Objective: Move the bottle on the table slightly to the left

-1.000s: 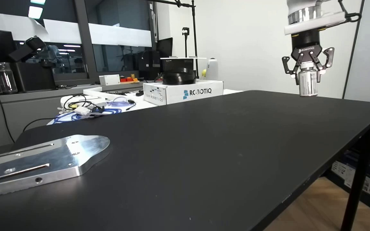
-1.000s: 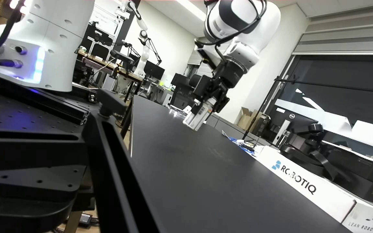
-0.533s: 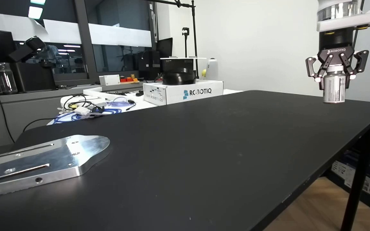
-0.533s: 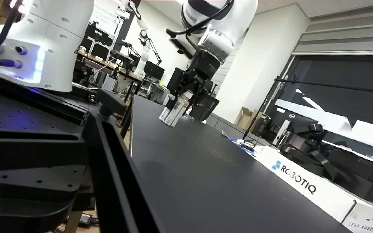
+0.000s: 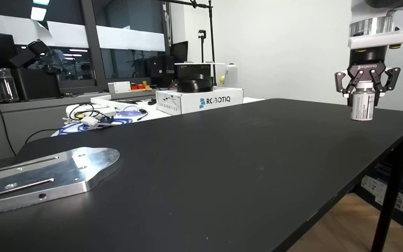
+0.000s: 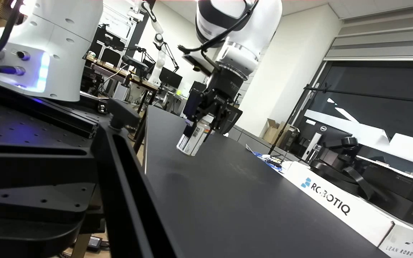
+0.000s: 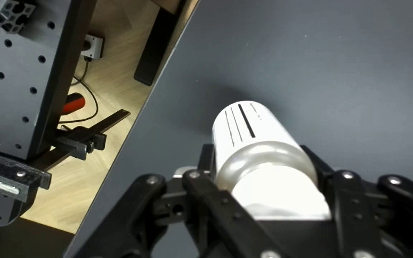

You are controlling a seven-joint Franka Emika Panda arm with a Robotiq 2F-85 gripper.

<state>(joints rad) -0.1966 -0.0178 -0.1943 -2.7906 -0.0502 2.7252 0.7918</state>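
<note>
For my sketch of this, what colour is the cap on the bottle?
The cap is white, seen best in the wrist view.

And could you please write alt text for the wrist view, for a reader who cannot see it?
A white bottle with dark printed lines is gripped between the robot's black fingers, over a dark tabletop. At left, past the tabletop's edge, are a pale floor, a dark clamp and a grey perforated plate.

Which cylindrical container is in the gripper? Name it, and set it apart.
The white-labelled bottle: the gripper holds it over the table. The clear container, far left in an exterior view, stands ungripped.
</note>
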